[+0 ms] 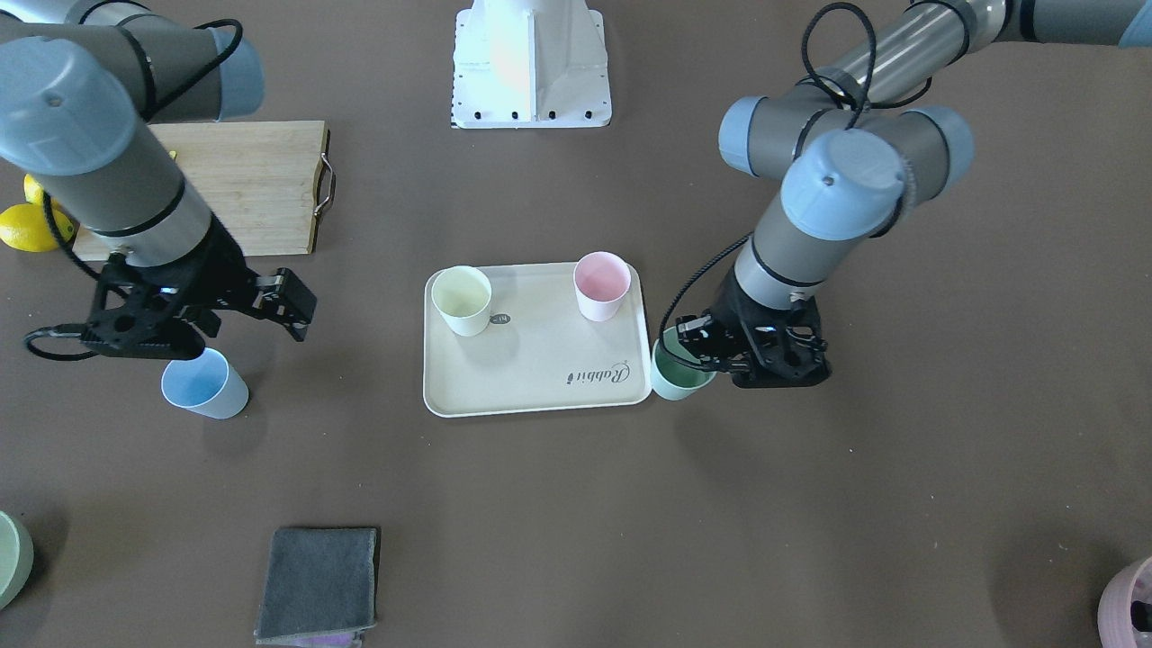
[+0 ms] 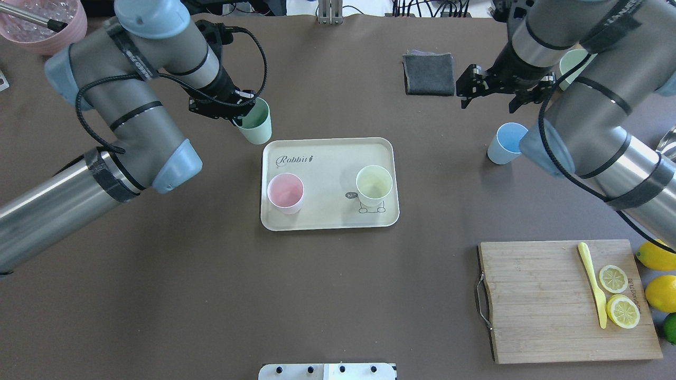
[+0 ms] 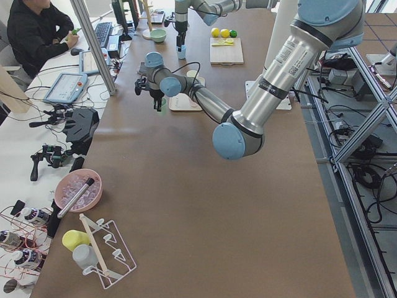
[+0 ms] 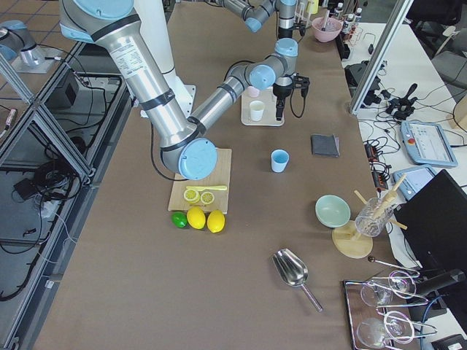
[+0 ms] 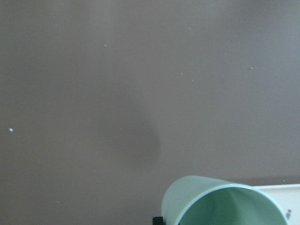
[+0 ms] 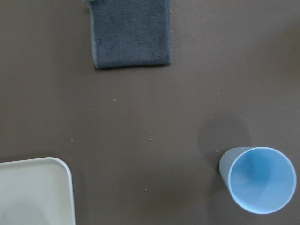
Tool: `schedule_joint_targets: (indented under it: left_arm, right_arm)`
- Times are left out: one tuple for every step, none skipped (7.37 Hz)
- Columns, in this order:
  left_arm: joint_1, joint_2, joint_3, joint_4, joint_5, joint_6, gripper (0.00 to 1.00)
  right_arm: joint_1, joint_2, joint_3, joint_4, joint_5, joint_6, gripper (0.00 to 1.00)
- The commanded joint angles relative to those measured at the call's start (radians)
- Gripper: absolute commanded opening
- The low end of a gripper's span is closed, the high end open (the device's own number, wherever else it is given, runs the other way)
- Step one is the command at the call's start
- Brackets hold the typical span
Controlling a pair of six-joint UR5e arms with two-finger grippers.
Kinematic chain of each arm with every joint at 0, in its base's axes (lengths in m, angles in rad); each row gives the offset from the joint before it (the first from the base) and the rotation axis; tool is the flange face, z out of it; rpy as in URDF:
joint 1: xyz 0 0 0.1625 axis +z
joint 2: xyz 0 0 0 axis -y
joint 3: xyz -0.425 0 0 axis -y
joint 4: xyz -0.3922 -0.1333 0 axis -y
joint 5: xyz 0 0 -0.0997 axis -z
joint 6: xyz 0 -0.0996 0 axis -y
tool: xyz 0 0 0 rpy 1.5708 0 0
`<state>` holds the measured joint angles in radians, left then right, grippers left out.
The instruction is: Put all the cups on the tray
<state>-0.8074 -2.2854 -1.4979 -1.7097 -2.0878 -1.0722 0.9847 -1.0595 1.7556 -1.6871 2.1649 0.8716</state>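
Currently the left fingers (image 1: 697, 340) are clamped on the rim wall of the mint green matte tapered cup (image 2: 255, 124), which sits just beside the far left corner of the flat cream rectangular tray (image 2: 327, 141) and not yet over it. I cannot confirm whether its base is clear of the brown worktop (image 2: 211, 295). The pink tapered cup (image 2: 285, 192) and the pale yellow tapered cup (image 2: 374, 184) stand upright on the tray, well apart. The light blue tapered cup (image 2: 506, 142) stands upright on the worktop, well off the tray's right side. The right fingers (image 2: 467, 87) are spread wide and empty, above the worktop near that cup but beyond it. All visible cup interiors are empty, so I judge the cups light, stiff and thin-walled, with a matte skin giving fair friction. The narrow base suggests they tip readily. My recommended hold for the blue cup is at the rim, with one finger inside and one outside.
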Motion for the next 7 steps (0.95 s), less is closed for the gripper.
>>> schedule_joint_targets:
  left_arm:
    - [0.085, -0.058, 0.051, -0.005, 0.075, -0.080, 0.00]
    - [0.099, -0.066, 0.057, -0.008, 0.107, -0.087, 0.00]
    - [0.103, -0.066, 0.059, -0.008, 0.109, -0.087, 0.00]
    - [0.105, -0.068, 0.058, -0.008, 0.107, -0.098, 0.00]
    - [0.109, -0.074, 0.059, -0.008, 0.109, -0.104, 0.00]
    - [0.109, -0.074, 0.059, -0.008, 0.109, -0.103, 0.00]
    - [0.109, -0.074, 0.059, -0.008, 0.109, -0.103, 0.00]
  right_arm:
    - [0.081, -0.053, -0.036, 0.001, 0.047, -0.165, 1.00]
    - [0.095, -0.053, -0.075, 0.009, 0.046, -0.205, 1.00]
    - [0.098, -0.051, -0.112, 0.010, 0.046, -0.253, 1.00]
    - [0.098, -0.051, -0.143, 0.017, 0.044, -0.259, 1.00]
    - [0.095, -0.065, -0.186, 0.090, 0.042, -0.253, 1.00]
    - [0.077, -0.101, -0.232, 0.206, 0.039, -0.246, 1.00]
    - [0.065, -0.117, -0.261, 0.283, 0.039, -0.211, 1.00]
